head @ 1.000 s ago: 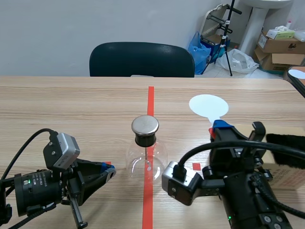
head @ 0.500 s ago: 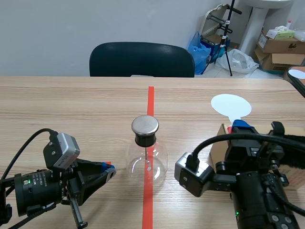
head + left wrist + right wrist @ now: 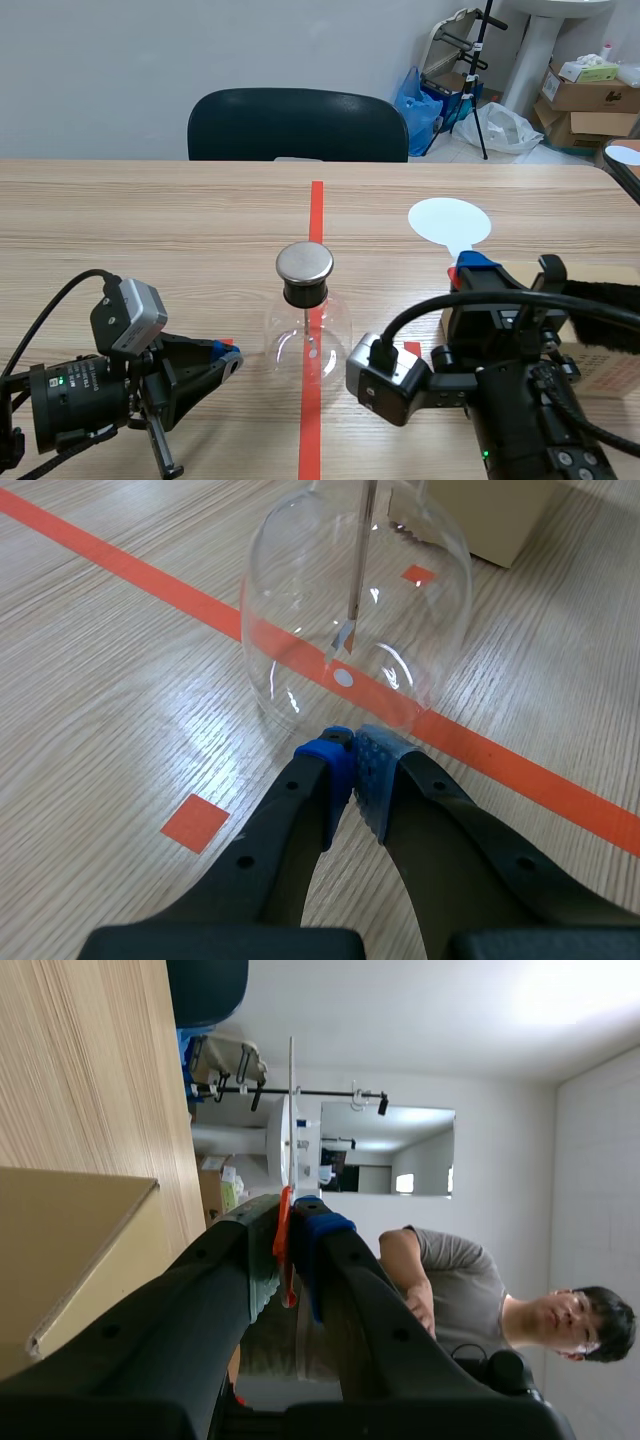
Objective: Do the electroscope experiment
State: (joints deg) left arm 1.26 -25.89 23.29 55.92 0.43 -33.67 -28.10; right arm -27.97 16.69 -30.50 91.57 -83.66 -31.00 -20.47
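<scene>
My right gripper [image 3: 468, 264] clamps the paddle [image 3: 449, 221], disc end pointing straight away across the surface; left gripper [image 3: 352, 763] closed, empty.

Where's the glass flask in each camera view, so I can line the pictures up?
Scene view: the glass flask stands mid-table on the red tape line.
Left wrist view: just ahead of the shut left gripper, on the tape.
Right wrist view: not in it; the right gripper grips a white paddle.
Shared landmark: the cardboard box, seen in all three.
</scene>
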